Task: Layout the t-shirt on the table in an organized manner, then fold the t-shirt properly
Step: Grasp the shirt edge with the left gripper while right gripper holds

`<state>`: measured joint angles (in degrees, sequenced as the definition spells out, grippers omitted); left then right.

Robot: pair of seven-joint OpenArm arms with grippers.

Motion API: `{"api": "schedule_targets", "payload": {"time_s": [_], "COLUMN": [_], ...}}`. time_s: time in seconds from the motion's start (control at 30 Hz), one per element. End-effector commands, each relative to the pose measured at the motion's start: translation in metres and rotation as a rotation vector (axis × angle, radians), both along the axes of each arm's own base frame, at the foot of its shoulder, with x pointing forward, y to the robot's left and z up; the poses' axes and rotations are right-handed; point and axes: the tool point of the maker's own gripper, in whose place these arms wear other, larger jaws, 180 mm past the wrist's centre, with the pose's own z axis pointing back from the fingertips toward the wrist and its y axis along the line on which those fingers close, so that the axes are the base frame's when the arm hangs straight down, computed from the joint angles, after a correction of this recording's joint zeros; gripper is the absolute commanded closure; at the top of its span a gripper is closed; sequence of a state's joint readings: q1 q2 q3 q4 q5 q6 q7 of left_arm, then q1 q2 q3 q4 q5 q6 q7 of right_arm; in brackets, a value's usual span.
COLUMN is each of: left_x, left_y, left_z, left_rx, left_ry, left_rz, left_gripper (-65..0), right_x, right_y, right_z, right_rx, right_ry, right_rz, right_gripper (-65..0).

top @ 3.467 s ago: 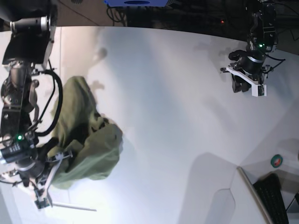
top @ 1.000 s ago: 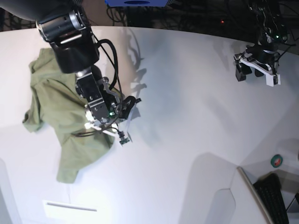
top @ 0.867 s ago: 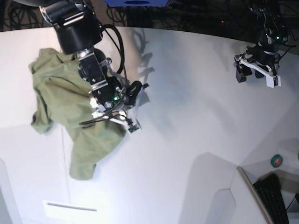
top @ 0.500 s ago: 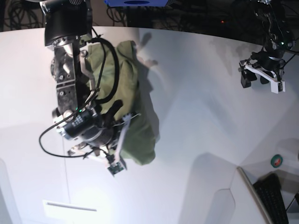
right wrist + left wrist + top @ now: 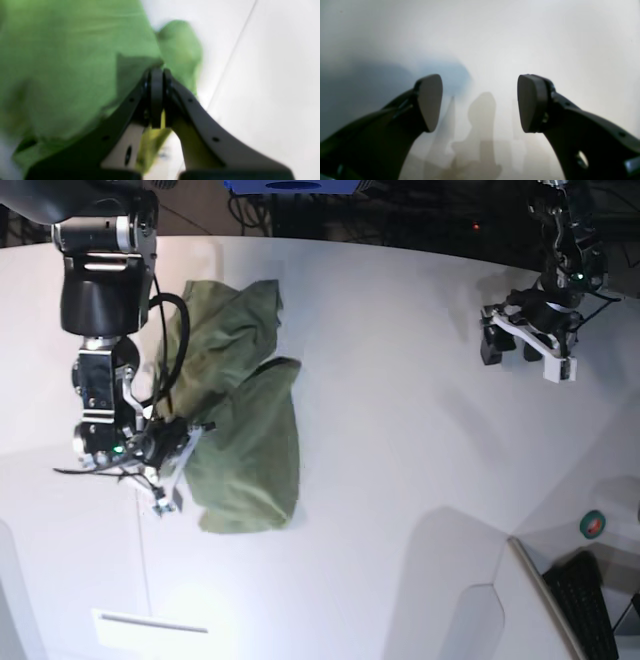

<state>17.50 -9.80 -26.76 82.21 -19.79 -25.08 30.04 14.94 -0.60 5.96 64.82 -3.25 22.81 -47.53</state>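
Observation:
The olive-green t-shirt (image 5: 245, 430) lies bunched and creased on the white table (image 5: 400, 430), left of the middle. My right gripper (image 5: 183, 442) is at the shirt's left edge. In the right wrist view the right gripper (image 5: 157, 73) is shut on a fold of the t-shirt (image 5: 75, 57), which fills the left half, blurred. The table (image 5: 275, 75) and its thin seam line (image 5: 233, 56) show on the right. My left gripper (image 5: 505, 352) hovers far right, away from the shirt. In the left wrist view the left gripper (image 5: 480, 100) is open and empty over the bare table (image 5: 495, 37).
A green tape roll (image 5: 593, 525) and a black keyboard (image 5: 590, 605) lie beyond the table's right front corner. A white strip (image 5: 150, 623) sits near the front left. Dark cables and equipment (image 5: 400, 210) line the far edge.
My right arm has swung left and lower with the shirt held. The shirt now lies lower and more spread on the table. My left gripper has shifted slightly left.

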Motion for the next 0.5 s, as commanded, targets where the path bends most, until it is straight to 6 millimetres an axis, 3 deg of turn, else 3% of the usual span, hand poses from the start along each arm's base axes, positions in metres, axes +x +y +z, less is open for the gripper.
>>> {"api": "schedule_targets", "payload": {"time_s": [0.0,0.07,0.13,0.27,0.4,0.47], "left_x": [0.004,0.002,0.002,0.003,0.005,0.008], "left_y": [-0.011,-0.030,-0.044,-0.067,-0.100,-0.107], "left_z": [0.005,-0.001,-0.005,-0.007,0.004,0.012], "left_rx": [-0.016,-0.047,-0.078,-0.131,-0.248,-0.342], "left_ry": [-0.027,-0.015,-0.015,-0.021,-0.082,-0.126], "left_rz": [-0.030,-0.058,-0.055,-0.063,-0.141,-0.112], "left_gripper": [-44.3,-44.3,-44.3,-44.6,-44.9,-44.9], "right_x": [0.013,0.013,0.014,0.000,-0.021,-0.033], "right_y": [0.012,0.013,0.010,0.001,-0.007,-0.017], "right_z": [0.013,0.017,0.031,0.069,0.085,0.089], "right_rx": [0.008,-0.019,-0.025,-0.072,-0.093,-0.124], "right_ry": [-0.035,-0.034,-0.082,-0.197,-0.252,-0.264], "right_rz": [0.043,0.071,0.062,0.064,0.059,0.069], "right_gripper": [-0.2,-14.4,-21.5,-21.9,-21.9,-21.9]}}
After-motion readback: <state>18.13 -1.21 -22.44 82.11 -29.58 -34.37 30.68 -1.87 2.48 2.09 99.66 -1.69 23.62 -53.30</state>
